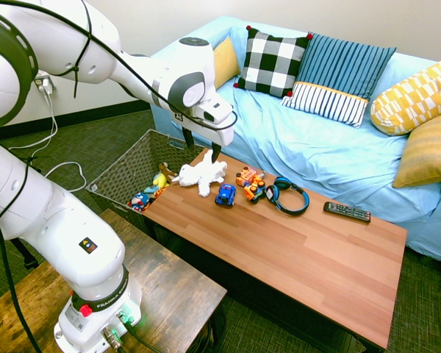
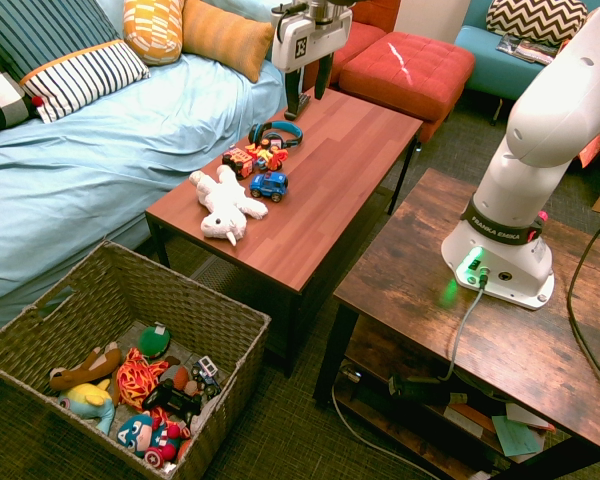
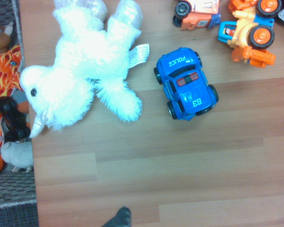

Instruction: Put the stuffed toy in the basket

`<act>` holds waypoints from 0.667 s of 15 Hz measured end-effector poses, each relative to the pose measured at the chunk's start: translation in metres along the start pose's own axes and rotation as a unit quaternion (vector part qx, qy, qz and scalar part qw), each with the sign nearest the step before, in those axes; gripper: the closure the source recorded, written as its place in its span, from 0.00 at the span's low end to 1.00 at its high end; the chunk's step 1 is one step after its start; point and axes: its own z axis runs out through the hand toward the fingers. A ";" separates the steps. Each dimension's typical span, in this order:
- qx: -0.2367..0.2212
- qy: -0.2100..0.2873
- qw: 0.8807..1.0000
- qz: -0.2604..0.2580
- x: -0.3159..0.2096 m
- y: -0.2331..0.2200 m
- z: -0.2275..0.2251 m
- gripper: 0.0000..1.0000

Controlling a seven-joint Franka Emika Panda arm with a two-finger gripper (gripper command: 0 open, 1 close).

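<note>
Where the reddish wooden surface (image 1: 294, 250) nears its basket-side end, the white floppy plush stuffed toy (image 1: 200, 175) lies flat, limbs splayed, long axis roughly along the surface, head toward the large woven rectangular basket (image 2: 230, 330) on the floor. Small blue police toy car (image 3: 185, 83) sits just beside it. Gripper (image 2: 307, 98) hangs above, fingers wide apart, holding nothing.

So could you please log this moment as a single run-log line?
phase: approach | gripper: open, above table, empty | stuffed toy: on table near blue police car, ungrasped | basket: on floor, holds other toys
</note>
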 end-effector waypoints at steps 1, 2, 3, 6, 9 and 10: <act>0.000 0.000 1.000 0.000 0.001 -0.001 0.000 0.00; -0.002 -0.001 1.000 0.001 -0.001 -0.002 0.001 0.00; -0.004 -0.002 1.000 0.008 -0.004 -0.006 0.004 0.00; -0.004 -0.001 0.999 0.052 -0.024 -0.037 0.026 0.00; 0.009 -0.002 0.992 0.125 -0.025 -0.074 0.059 0.00; 0.014 -0.003 0.989 0.148 -0.023 -0.087 0.073 0.00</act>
